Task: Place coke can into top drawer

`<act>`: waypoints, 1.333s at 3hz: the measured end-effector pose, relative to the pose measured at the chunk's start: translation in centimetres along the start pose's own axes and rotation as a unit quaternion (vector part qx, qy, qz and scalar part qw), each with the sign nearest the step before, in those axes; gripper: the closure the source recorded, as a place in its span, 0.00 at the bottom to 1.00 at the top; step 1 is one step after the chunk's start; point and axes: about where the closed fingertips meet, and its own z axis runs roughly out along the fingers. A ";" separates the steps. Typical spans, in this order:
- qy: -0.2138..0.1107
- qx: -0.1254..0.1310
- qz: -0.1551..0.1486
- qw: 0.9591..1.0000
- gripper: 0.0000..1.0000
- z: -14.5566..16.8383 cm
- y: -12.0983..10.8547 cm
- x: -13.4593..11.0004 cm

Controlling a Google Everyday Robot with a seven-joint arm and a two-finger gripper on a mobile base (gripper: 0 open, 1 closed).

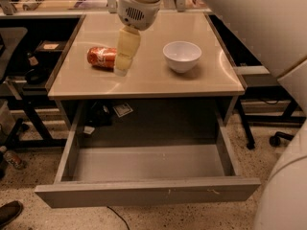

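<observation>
Camera view, the only one: shows the coke can (100,57) lying on its side on the left part of the beige tabletop (158,80), well apart from the white bowl (182,55) to its right. Finds the gripper (121,70) hanging down from the white wrist (137,8), pale tip overlapping the can's right end in the view, touching it or not (cannot say which). Cannot tell either whether the pincer is spread, pressed together or already pinching the can; reads here only as one pale block. Shows the top drawer (144,194) pulled out below the table edge, front panel nearest the camera. Looks like the reach-and-grasp step, with nothing yet lifted and the can not yet in the drawer. Calls next for settling around the can's body, closing firmly on the metal, lifting clear of the tabletop, carrying forward past the table edge and lowering into the drawer. Risks nudging the can into a roll, lying as it does on its side. Hides part of the can's right end behind the gripper; cuts off the arm (249,23) at the top and right edges; leaves the dark clutter under the table too dim to name.
</observation>
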 end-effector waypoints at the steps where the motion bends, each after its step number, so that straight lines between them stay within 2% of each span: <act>1: -0.016 -0.004 0.002 1.000 0.00 1.5 -1.1 -3.1; 2: -0.040 -0.019 0.019 0.999 0.00 4.4 -4.3 -7.3; 3: -0.040 -0.019 0.019 0.999 0.00 4.4 -4.3 -7.3; 4: -0.048 -0.038 0.027 0.998 0.00 6.7 -4.2 -7.8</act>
